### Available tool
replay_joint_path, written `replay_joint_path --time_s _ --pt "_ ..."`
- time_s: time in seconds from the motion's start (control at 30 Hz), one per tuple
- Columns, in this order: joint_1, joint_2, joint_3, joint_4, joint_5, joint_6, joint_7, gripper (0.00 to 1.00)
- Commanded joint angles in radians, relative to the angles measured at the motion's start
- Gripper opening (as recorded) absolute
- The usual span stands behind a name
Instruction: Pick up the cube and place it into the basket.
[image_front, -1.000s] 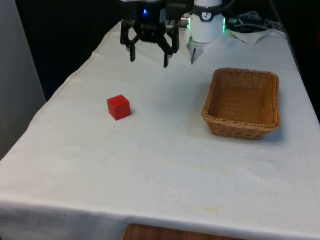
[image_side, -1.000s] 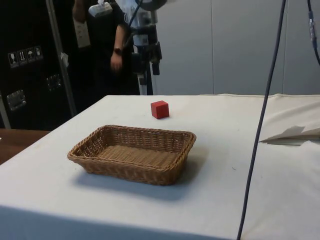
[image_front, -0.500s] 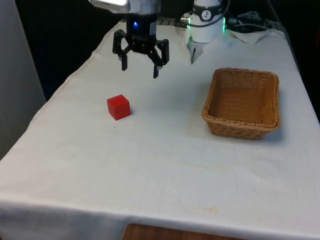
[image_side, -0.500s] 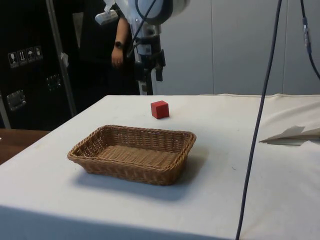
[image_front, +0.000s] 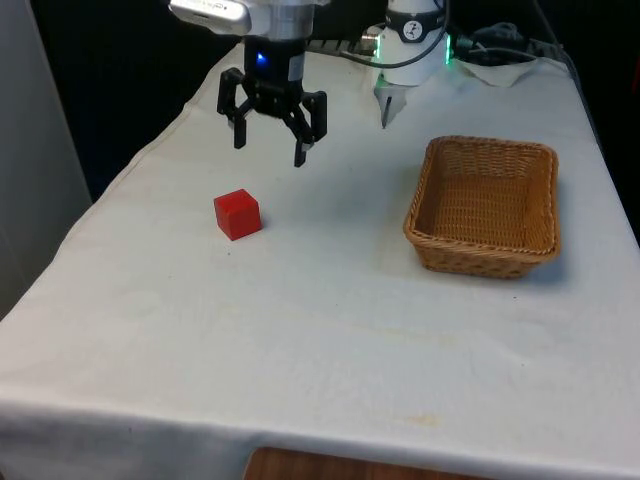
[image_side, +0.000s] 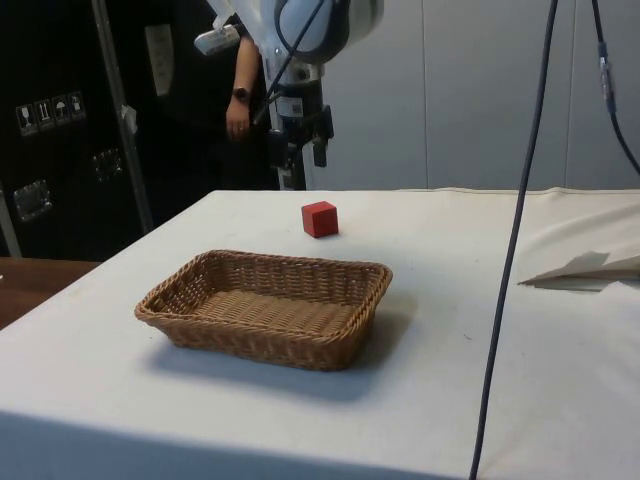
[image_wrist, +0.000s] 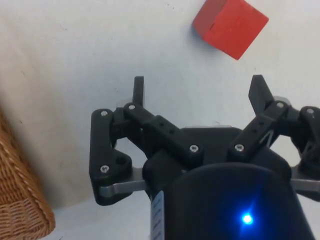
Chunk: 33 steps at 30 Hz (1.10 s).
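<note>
The jaws (image_front: 268, 146) hang spread wide above the surface (image_front: 320, 300), with nothing between them. In the front view they sit above and a little toward the front view's right of the cube (image_front: 237, 214), farther back on the surface than it, with clear air between the fingertips and the cloth. In the side view the jaws (image_side: 297, 158) hover off the cloth higher than the cube (image_side: 320, 218), apart from it.

The cube is red and rests flat on the white cloth, on the front view's left half, touching nothing else. From the wrist camera the cube (image_wrist: 230, 26) lies ahead of the two black fingers (image_wrist: 138, 90), beyond their tips and nearer to one finger than the other, not between them. One corner of it points toward the fingers, so it sits turned relative to their line.

The basket (image_front: 485, 205) is brown wicker, rectangular and shallow, standing on the front view's right, well apart from the cube. In the side view the basket (image_side: 265, 306) is nearest the camera, with the cube beyond its far rim. A corner of the basket (image_wrist: 22, 200) shows at the edge of the wrist picture.

A person's arm (image_side: 240, 85) shows behind the robot in the side view. A dark cable (image_side: 520, 230) hangs down across that view.
</note>
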Motion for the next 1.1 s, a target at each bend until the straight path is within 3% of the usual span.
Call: replay_joint_path --time_s 0.0,0.23,0.27,0.33,0.5,0.53,0.87,1.07 --pt "0.008 0.004 -0.012 -0.002 -0.018 0.018 0.022 1.0" --pt "0.005 0.016 -0.012 -0.003 -0.024 0.043 0.072 1.0" --pt "0.0 0.009 -0.003 -0.001 -0.011 0.023 0.055 1.0" --pt "0.005 0.022 -0.013 -0.003 -0.022 0.05 0.081 1.0" --pt "0.0 0.053 -0.015 -0.003 -0.012 0.087 0.105 1.0" --pt "0.0 0.045 -0.011 -0.001 -0.012 0.068 0.098 1.0" --pt "-0.003 0.117 -0.028 0.001 -0.008 0.161 0.156 1.0" --pt "0.003 0.145 -0.043 0.005 -0.016 0.194 0.193 1.0"
